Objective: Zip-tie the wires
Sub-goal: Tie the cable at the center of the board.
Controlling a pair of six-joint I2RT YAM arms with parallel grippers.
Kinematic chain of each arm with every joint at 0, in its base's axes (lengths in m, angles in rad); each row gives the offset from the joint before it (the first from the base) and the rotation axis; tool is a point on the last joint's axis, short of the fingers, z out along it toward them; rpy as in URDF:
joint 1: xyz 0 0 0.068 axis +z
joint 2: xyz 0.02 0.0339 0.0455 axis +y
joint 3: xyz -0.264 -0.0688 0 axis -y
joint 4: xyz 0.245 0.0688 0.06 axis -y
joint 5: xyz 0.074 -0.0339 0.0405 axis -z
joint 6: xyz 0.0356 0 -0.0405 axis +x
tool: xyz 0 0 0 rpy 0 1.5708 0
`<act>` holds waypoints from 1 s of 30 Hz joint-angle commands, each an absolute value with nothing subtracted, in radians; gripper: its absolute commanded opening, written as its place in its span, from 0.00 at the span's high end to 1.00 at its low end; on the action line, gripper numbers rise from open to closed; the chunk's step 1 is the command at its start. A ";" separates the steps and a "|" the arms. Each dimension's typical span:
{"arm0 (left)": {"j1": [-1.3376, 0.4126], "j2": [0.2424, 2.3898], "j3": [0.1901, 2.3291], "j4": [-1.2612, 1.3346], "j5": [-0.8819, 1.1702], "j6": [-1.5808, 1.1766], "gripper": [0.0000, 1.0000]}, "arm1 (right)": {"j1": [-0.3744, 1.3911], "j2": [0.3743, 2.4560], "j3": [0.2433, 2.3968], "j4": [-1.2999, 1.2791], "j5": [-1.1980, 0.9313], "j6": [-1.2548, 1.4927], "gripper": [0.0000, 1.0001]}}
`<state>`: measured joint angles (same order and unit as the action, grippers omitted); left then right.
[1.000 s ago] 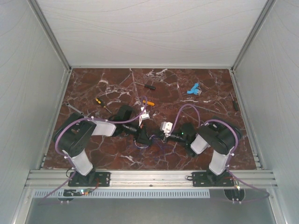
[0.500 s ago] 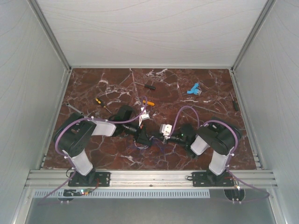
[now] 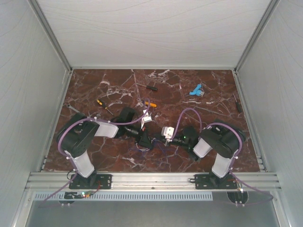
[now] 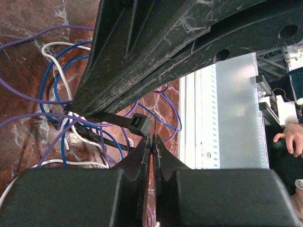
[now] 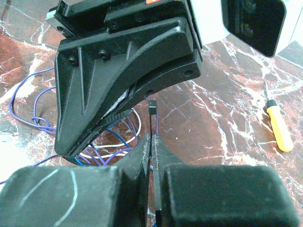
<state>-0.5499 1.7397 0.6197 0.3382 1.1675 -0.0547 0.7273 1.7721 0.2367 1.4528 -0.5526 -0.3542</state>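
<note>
The wires [image 4: 57,113], thin blue, purple and white loops, lie on the marble under both grippers, and show again as wires [image 5: 111,139] and wires [image 3: 142,147]. A black zip tie runs through them. Its head [image 4: 140,124] touches the tips of my left gripper [image 4: 151,137], which is shut with nothing seen between its jaws. My right gripper [image 5: 151,135] is shut on the zip tie's thin strap [image 5: 152,111], which sticks up past its tips. In the top view the left gripper [image 3: 147,139] and the right gripper [image 3: 160,138] meet at the table's middle.
An orange-handled screwdriver [image 5: 279,125] lies behind the grippers. Farther back are more screwdrivers [image 3: 100,102], a black-handled one [image 3: 150,87] and a blue piece [image 3: 195,91]. White walls close in the table on three sides; the aluminium rail [image 3: 151,179] runs along the near edge.
Both grippers have shifted slightly closer together over the wires. Both stay shut.
</note>
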 commanded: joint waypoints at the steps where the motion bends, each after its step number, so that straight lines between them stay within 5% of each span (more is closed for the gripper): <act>1: -0.548 1.750 0.660 0.348 1.187 -0.028 1.00 | 0.738 1.751 0.223 1.626 -0.557 -0.407 1.00; 30: -0.547 1.742 0.661 0.343 1.189 -0.026 1.00 | 0.765 1.790 0.207 1.626 -0.542 -0.463 1.00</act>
<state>-0.5499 1.7409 0.6231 0.3325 1.1675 -0.0525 0.7540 1.7737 0.2230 1.4528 -0.5388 -0.4068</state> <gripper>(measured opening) 0.003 0.003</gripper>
